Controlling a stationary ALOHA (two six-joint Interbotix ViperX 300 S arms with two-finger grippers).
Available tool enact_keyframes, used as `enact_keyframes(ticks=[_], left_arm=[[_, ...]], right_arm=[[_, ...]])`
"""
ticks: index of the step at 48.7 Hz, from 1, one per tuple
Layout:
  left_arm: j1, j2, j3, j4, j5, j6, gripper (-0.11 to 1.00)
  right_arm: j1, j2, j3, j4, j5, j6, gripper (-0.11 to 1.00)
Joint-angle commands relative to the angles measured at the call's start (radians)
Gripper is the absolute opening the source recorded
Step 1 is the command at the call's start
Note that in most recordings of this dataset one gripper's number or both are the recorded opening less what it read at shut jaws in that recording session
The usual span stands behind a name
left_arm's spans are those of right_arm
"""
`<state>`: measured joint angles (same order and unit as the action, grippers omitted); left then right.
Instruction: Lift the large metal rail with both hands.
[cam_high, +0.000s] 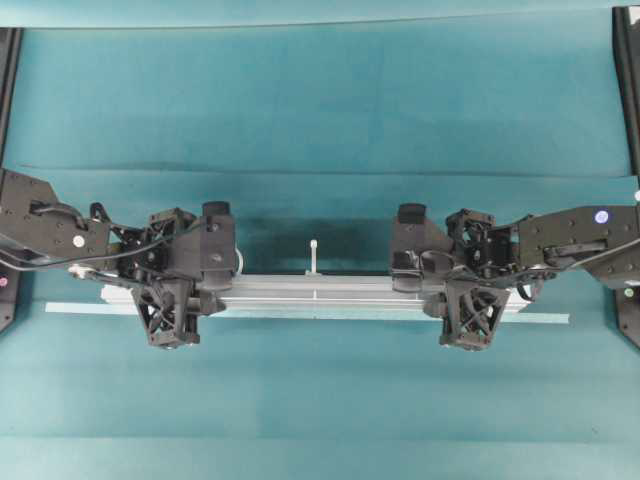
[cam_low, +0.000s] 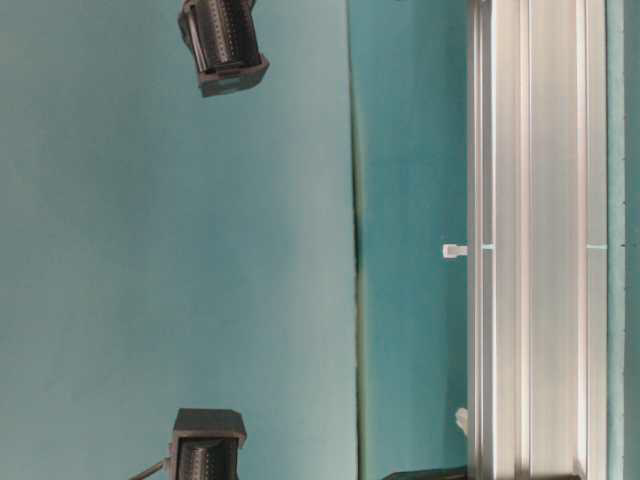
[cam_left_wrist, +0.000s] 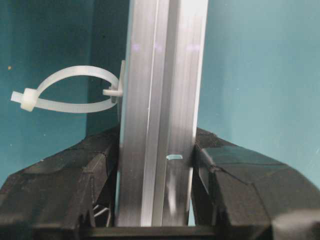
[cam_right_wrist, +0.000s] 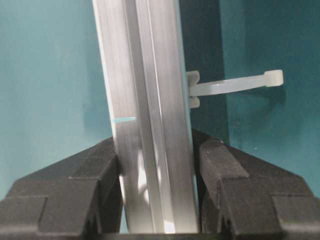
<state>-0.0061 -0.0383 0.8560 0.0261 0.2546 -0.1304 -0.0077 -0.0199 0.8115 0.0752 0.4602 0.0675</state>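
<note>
The large metal rail (cam_high: 320, 290) is a long silver grooved bar lying left to right across the middle of the teal table. It also shows in the table-level view (cam_low: 530, 250). My left gripper (cam_high: 215, 285) is shut on it near its left end, and the wrist view shows both jaws pressed on the rail's sides (cam_left_wrist: 156, 165). My right gripper (cam_high: 415, 283) is shut on it near its right end (cam_right_wrist: 156, 165). The rail casts a dark shadow on the cloth behind it, reaching right up to it. White zip-tie tails stick out from it (cam_high: 314, 255) (cam_left_wrist: 65, 95) (cam_right_wrist: 235, 84).
A thin pale tape stripe (cam_high: 320, 312) lies on the cloth just in front of the rail and reaches past both its ends. Black frame posts stand at the far left (cam_high: 8, 60) and far right (cam_high: 628, 80) edges. Two black blocks (cam_low: 222, 45) (cam_low: 205, 445) show in the table-level view.
</note>
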Motion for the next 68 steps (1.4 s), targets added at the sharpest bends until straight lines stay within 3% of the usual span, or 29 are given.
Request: enact_keyframes(ticks=[1,17,28,38,40,49,61,68], left_arm=[[0.008,-0.005,-0.005,-0.003,0.0,-0.005,0.36],[0.008,-0.009,0.009,-0.003,0.0,-0.011,0.36],[0.011,-0.009,0.012,-0.003,0.0,-0.014,0.36],[0.009,-0.008,0.012,-0.003,0.011,-0.015,0.37],[0.009,-0.009,0.012,-0.003,0.014,-0.018,0.43],[-0.005,-0.012,0.017,-0.003,0.011,0.0,0.93],[-0.005,-0.014,0.015,-0.003,0.011,0.0,0.88],[-0.002,-0.025,0.003,-0.003,0.012,0.003,0.9]], right_arm=[[-0.012,0.014,0.006,0.003,0.002,0.032,0.38],[-0.014,0.012,0.008,0.008,0.005,0.037,0.38],[-0.017,0.008,0.02,0.009,-0.041,0.107,0.38],[-0.014,0.005,0.028,0.008,-0.052,0.112,0.38],[-0.014,0.003,0.031,0.008,-0.052,0.11,0.38],[-0.006,0.0,0.035,0.009,-0.051,0.114,0.38],[-0.005,0.0,0.038,0.009,-0.054,0.118,0.39],[-0.003,0.0,0.038,0.009,-0.051,0.126,0.74]])
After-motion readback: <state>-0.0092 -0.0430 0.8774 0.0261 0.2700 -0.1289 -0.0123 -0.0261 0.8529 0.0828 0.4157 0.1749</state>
